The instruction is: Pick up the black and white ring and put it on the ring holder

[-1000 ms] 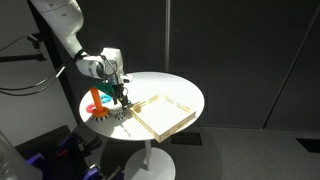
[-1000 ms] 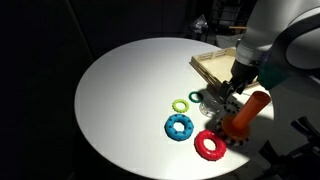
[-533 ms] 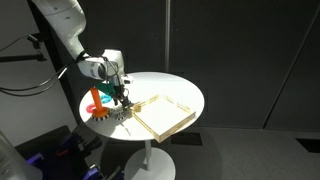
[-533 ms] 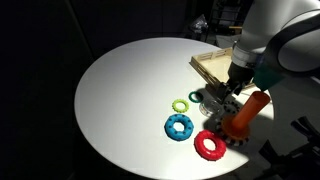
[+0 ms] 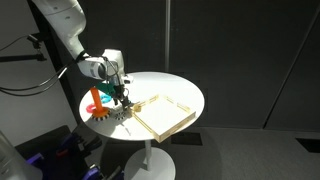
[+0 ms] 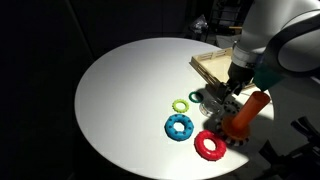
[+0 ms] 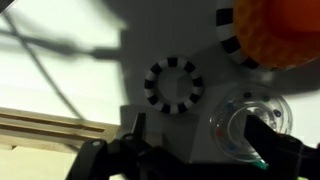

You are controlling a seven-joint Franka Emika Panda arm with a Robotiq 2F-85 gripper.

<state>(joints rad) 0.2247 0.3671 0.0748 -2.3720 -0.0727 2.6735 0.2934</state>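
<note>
In the wrist view the black and white ring [image 7: 175, 85] lies flat on the white table, just ahead of my gripper [image 7: 200, 135]. The gripper is open and empty, with one dark finger on each side and low over the table. The ring holder [image 7: 276, 30] is an orange peg on a patterned round base at the top right, close to the ring. In both exterior views the gripper [image 5: 122, 100] [image 6: 222, 97] hangs low between the orange peg [image 5: 95, 99] [image 6: 248, 112] and the wooden tray. There the black and white ring can be seen beside the gripper.
A clear plastic ring [image 7: 250, 125] lies by one finger. A shallow wooden tray [image 5: 165, 113] [image 6: 213, 65] sits beside the gripper. Green [image 6: 181, 105], blue [image 6: 180, 127] and red [image 6: 210, 146] rings lie on the round white table [image 6: 130, 90].
</note>
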